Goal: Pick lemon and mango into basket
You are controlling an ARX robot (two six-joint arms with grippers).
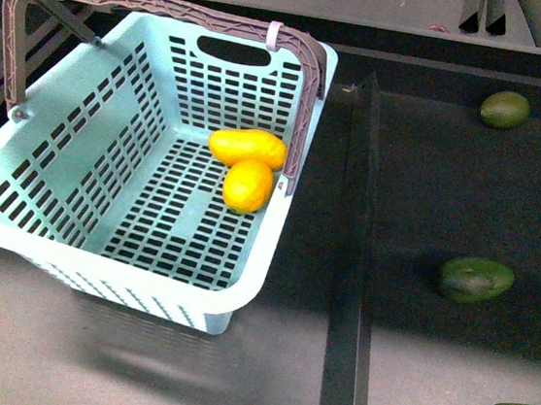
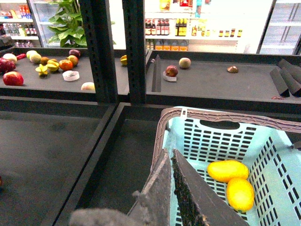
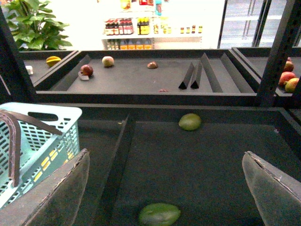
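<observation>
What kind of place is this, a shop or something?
Most likely a grocery shop or a mock-up of one: dark produce bins holding loose fruit, shelves of bottles behind, glass-door fridges, and a teal shopping basket with two yellow fruits in it.

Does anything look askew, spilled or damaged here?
Nothing stands out. The mango and lemon lie touching on the floor of the basket, which sits upright with its handle raised. Three green fruits lie loose on the shelf beside it, none visibly damaged.
</observation>
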